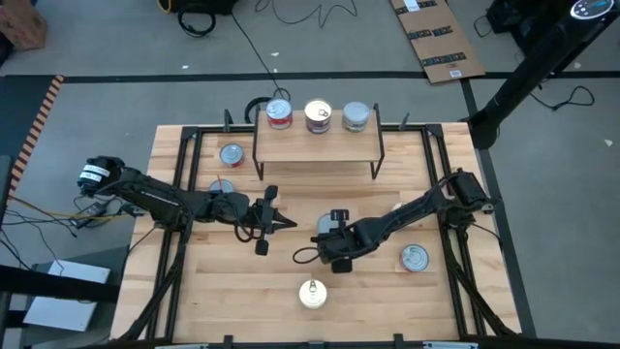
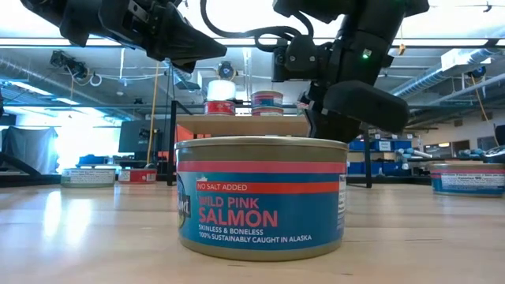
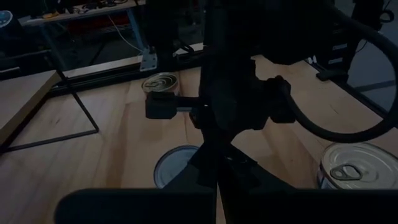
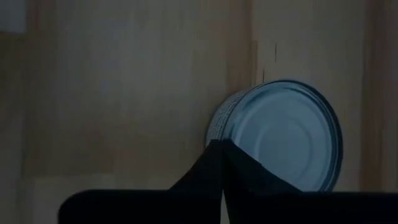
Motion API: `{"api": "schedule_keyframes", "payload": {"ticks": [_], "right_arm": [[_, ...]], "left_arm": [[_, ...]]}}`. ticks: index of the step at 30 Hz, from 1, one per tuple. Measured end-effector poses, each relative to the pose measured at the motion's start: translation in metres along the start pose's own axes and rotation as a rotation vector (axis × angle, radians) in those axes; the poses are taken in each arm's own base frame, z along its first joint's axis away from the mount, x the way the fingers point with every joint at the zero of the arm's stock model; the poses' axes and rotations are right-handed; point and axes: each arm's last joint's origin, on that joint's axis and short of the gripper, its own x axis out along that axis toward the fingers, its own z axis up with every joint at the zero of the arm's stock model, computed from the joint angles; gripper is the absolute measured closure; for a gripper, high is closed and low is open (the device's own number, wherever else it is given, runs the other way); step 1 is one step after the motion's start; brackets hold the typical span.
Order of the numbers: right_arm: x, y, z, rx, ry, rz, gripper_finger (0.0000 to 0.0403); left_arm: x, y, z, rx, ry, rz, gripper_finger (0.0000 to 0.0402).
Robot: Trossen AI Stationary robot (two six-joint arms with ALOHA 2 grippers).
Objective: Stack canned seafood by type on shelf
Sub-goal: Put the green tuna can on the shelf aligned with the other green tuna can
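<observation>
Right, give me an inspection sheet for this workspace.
Surface: slatted wooden table.
Job's things: stacked cans on the shelf; loose cans on the table.
Clutter: nothing seen.
End effectors: left end effector shut, mid-table; right end effector shut, holding nothing, with a tin just beyond it.
Cables: black cables on the floor beyond the table.
Surroundings: cardboard on the floor.

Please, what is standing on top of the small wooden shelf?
Stacks of cans stand in a row on the shelf, topped by a red-sided can, a middle can, and a pale can. The stacking beneath these tops is hidden from above.
</observation>
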Motion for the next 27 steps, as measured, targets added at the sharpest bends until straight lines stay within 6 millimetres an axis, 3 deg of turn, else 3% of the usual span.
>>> {"api": "schedule_keyframes", "payload": {"ticks": [6, 18, 23, 27], "right_arm": [[-0.010, -0.008, 0.000, 0.051, 0.003, 0.055, 0.0398], [-0.064, -0.041, 0.008, 0.242, -0.137, 0.158, 0.0397], [-0.061, -0.024, 0.005, 0.141, -0.115, 0.160, 0.0356], [-0.041, -0.004, 0.000, 0.008, -0.067, 0.079, 0.0312]], "left_arm": [[0.000, 0.000, 0.000, 0.000, 0.000, 0.000, 0.0394], [0.000, 0.000, 0.000, -0.004, -0.001, 0.000, 0.0394], [0.000, 0.000, 0.000, -0.006, -0.001, 0.000, 0.0394], [0.000, 0.000, 0.000, -0.005, -0.001, 0.000, 0.0394]]}}
